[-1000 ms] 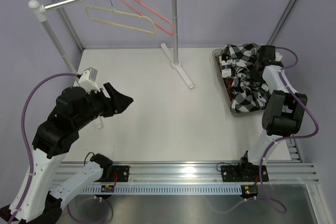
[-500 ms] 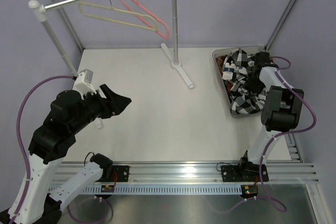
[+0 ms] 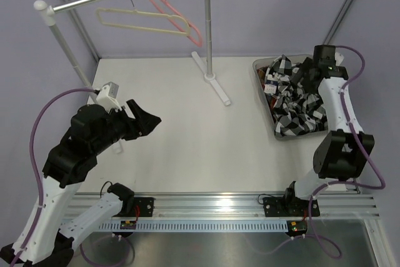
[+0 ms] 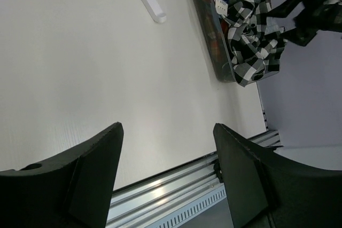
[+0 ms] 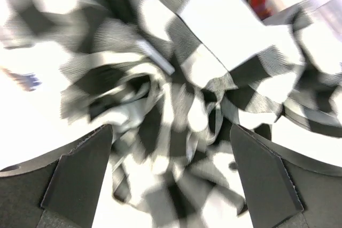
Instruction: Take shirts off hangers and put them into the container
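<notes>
Burying plaid shirt (image 3: 269,97), checked shirt (image 3: 300,104), wrist view blurred

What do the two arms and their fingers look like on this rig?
The left arm and right arm match: white links, bulky black joint housings, and a purple cable looping alongside each. Each ends in two matte black, wedge-shaped fingers with no visible markings.
</notes>
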You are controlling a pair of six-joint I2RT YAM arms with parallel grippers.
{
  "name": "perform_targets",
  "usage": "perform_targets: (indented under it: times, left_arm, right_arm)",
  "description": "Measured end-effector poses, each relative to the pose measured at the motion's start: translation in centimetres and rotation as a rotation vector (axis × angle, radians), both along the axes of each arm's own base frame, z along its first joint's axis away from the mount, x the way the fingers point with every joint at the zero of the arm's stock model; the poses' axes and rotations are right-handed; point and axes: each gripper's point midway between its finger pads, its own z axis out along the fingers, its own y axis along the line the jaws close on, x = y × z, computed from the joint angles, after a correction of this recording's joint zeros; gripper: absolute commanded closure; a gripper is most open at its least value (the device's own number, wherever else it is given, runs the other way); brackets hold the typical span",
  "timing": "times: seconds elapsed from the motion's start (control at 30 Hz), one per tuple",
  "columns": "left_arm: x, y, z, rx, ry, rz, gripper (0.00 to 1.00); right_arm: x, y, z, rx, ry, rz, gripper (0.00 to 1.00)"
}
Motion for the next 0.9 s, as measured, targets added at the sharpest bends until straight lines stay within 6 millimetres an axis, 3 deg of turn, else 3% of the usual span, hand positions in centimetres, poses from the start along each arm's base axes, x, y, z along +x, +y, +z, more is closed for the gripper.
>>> perform_targets:
  times: [0.1, 0.13, 0.27, 0.37, 0.47, 0.57, 0.8, 0.9]
  left_arm:
    - [0.5, -0.2, -1.2, 0.018, 0.019, -0.003, 0.17]
    - [0.7, -0.3, -1.6, 0.025, 0.026, -0.004, 0.03]
    - [1.3, -0.6, -3.6, 0.049, 0.056, -0.006, 0.01]
    - [1.6, -0.5, -5.3, 0.06, 0.067, 0.003, 0.01]
    - [1.2, 0.0, -7.1, 0.072, 0.072, 0.018, 0.01]
    - [0.8, 1.1, -7.9, 0.088, 0.042, 0.055, 0.01]
    - [0.2, 4.5, -7.4, 0.084, -0.108, 0.191, 0.01]
    - [0.3, 4.9, -7.3, 0.086, -0.122, 0.216, 0.01]
  right_arm:
    - [-0.8, 1.7, 6.3, -0.016, -0.141, 0.04, 0.01]
    - [-1.3, 2.6, 8.2, -0.019, -0.184, 0.063, 0.01]
    - [-4.1, 9.3, 14.6, 0.017, -0.347, 0.246, 0.0]
    - [-6.8, 14.0, 16.8, 0.092, -0.409, 0.395, 0.01]
    - [-9.0, 17.5, 17.0, 0.154, -0.428, 0.497, 0.01]
    - [-11.8, 21.5, 15.1, 0.227, -0.394, 0.615, 0.01]
    - [-16.0, 28.3, 11.5, 0.339, -0.384, 0.821, 0.01]
    - [-16.7, 29.9, 9.3, 0.349, -0.359, 0.868, 0.01]
